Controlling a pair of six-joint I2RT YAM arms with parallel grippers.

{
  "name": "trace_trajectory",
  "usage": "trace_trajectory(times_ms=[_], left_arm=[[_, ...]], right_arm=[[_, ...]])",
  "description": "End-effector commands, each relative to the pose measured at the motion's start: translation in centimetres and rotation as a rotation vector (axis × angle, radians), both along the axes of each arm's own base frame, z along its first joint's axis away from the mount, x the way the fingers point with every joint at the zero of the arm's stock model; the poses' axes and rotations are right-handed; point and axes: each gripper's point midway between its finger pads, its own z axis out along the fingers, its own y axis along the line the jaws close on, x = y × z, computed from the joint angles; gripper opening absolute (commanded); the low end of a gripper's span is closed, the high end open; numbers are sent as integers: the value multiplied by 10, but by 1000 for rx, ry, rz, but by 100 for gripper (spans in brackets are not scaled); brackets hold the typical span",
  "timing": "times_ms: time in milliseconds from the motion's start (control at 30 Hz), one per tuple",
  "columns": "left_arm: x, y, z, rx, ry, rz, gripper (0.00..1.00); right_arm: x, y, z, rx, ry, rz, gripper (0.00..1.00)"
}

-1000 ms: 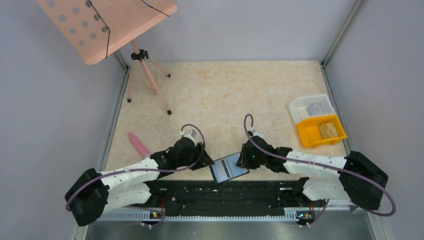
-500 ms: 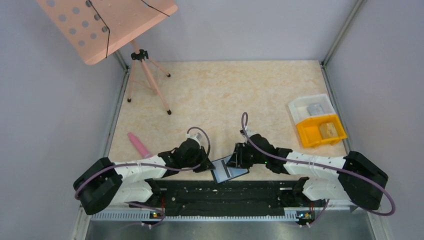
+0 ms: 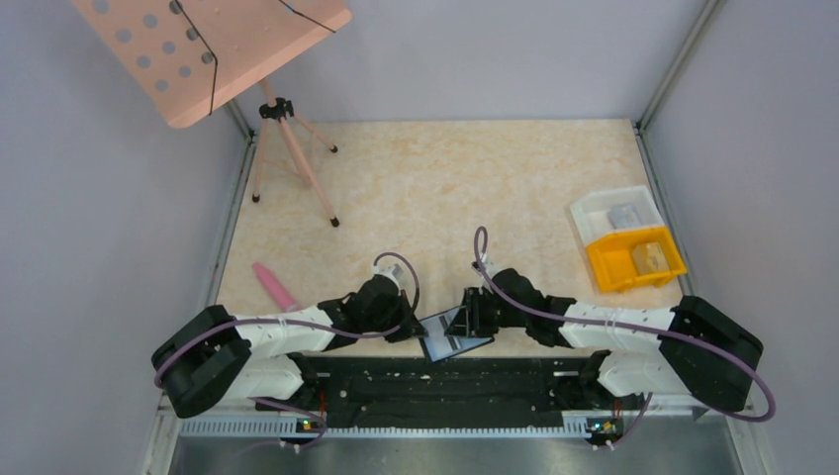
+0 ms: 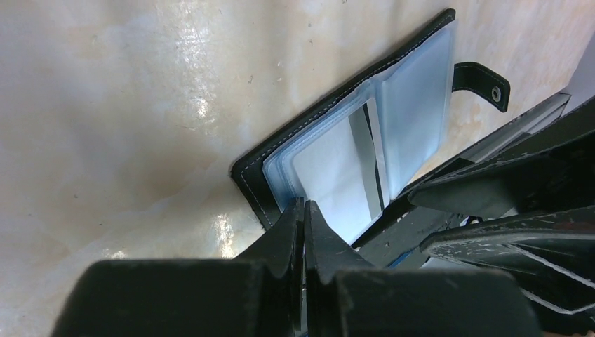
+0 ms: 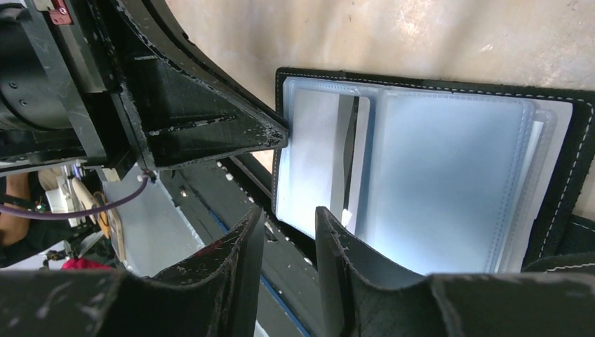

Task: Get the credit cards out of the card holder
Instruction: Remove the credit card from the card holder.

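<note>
Table (image 3: 416, 188): it carries the task's thing close to its near edge, just ahead of the arm bases.
Card holder (image 3: 453, 334): it lies open between the two claws with its clear sleeves up. Its long axis runs from one claw to the other.
Left claw (image 4: 303, 210): the fingers are pressed together, with the tip on the holder's end nearest it. I cannot tell whether a sleeve edge is nipped between them.
Right claw (image 5: 289, 232): it is parted by a narrow gap and holds nothing. It hangs over the holder's middle and far edge, facing the half by the left claw.
Card (image 5: 312, 154): pale with a dark stripe, it sits in the sleeve on that half. The stripe runs across the holder's long axis.
Turning relation: the card's edge lies just ahead of the right claw's gap, so that claw looks better placed to draw it out.
</note>
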Motion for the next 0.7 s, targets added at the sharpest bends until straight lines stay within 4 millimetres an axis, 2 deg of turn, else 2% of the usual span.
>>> trace_trajectory(times_ms=[0,167,400,667], left_arm=[[5,-4,-1,13,-20,3,2],[5,-4,-7,31,-12,3,1],[4,-1,-12,62,-8,6,1],[2,-1,-16,76,0,2,1]], right_arm=[[2,3,2,36,-20,12,33],[4,2,-4,4,-17,7,33],[13,-8,-22,-90,-30,-34,33],[25,-19,-16,-97,-54,-71,34]])
